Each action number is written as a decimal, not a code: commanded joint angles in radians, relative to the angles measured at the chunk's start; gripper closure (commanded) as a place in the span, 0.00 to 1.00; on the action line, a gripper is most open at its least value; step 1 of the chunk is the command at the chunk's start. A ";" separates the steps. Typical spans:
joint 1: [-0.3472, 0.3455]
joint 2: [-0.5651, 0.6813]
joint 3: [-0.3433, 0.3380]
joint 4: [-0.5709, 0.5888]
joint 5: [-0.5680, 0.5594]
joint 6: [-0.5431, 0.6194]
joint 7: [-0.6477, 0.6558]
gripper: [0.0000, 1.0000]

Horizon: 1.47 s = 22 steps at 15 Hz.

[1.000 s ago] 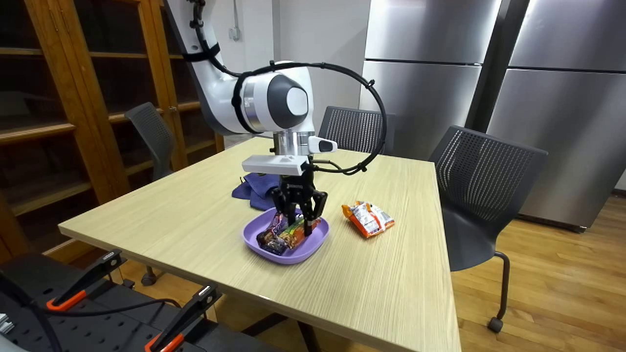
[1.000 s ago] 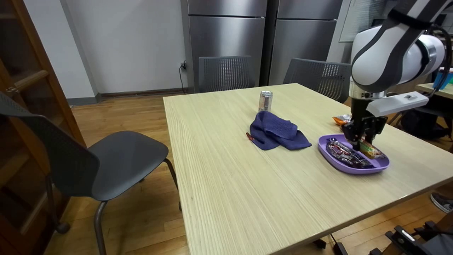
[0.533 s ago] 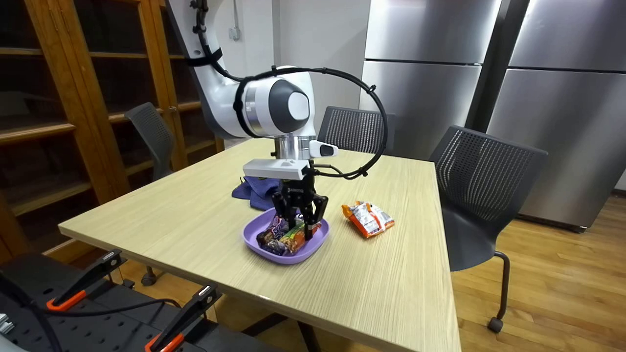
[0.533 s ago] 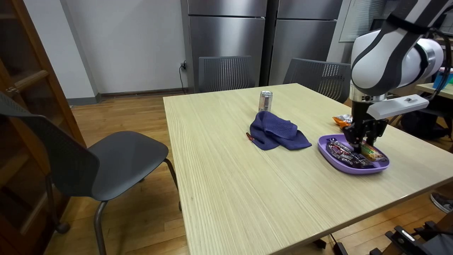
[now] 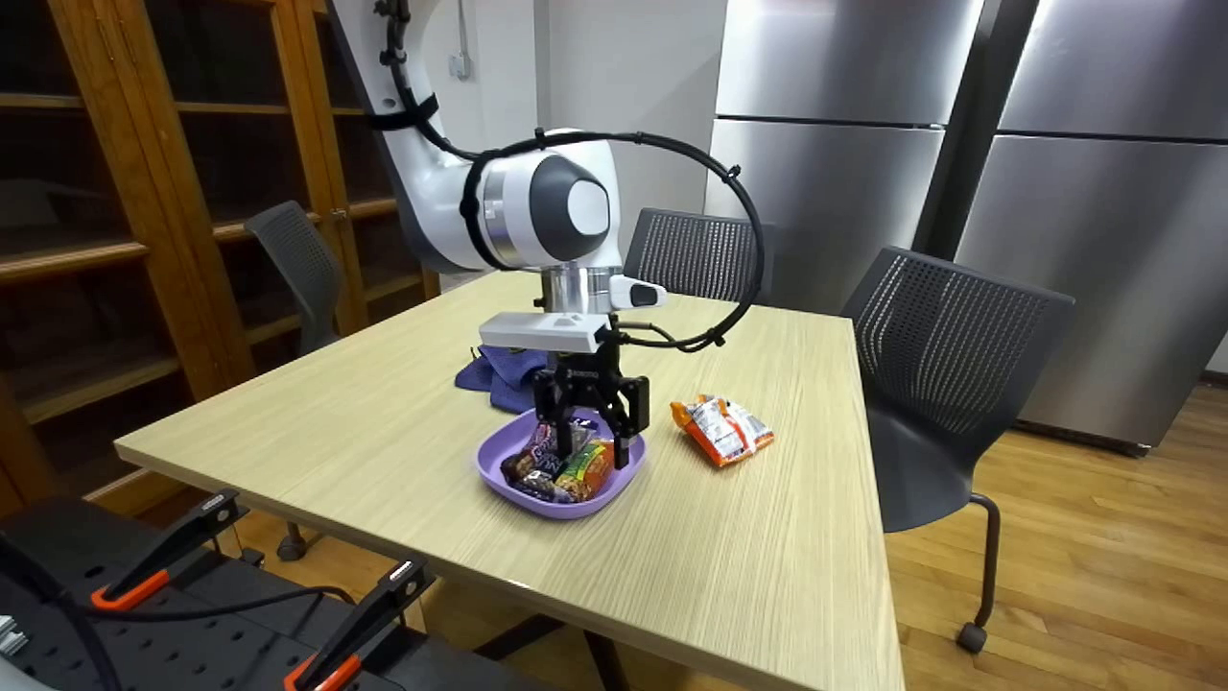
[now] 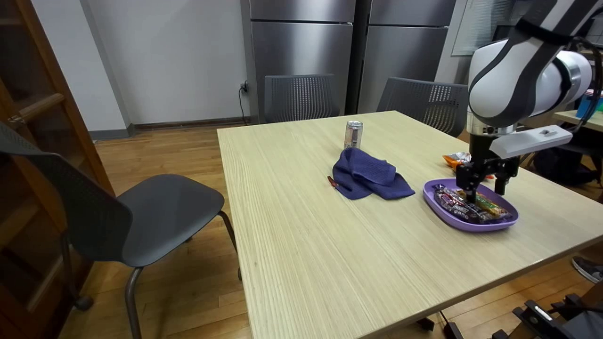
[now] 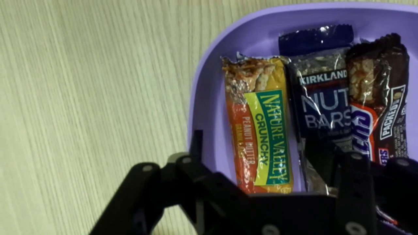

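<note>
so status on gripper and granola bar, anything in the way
Gripper open, nothing held. Granola bar in purple tray, between jaws in wrist view. Possible snag: nut bar close alongside, partly behind one jaw.

In both exterior views, you look down at a slant across the table (image 5: 748, 576) toward the refrigerators (image 5: 815, 221). In an exterior view, a grey chair (image 6: 169, 212) stands rather near, at the left. Your wrist view faces down from very close above the purple tray (image 7: 209, 104), and all three views share this tray.
</note>
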 commanded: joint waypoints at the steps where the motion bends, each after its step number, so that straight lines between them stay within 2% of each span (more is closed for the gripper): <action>1: -0.001 -0.022 -0.006 -0.001 -0.017 -0.018 0.019 0.00; 11: -0.015 -0.047 0.033 0.043 0.022 -0.045 0.003 0.00; 22: -0.055 -0.033 0.149 0.156 0.157 -0.133 -0.060 0.00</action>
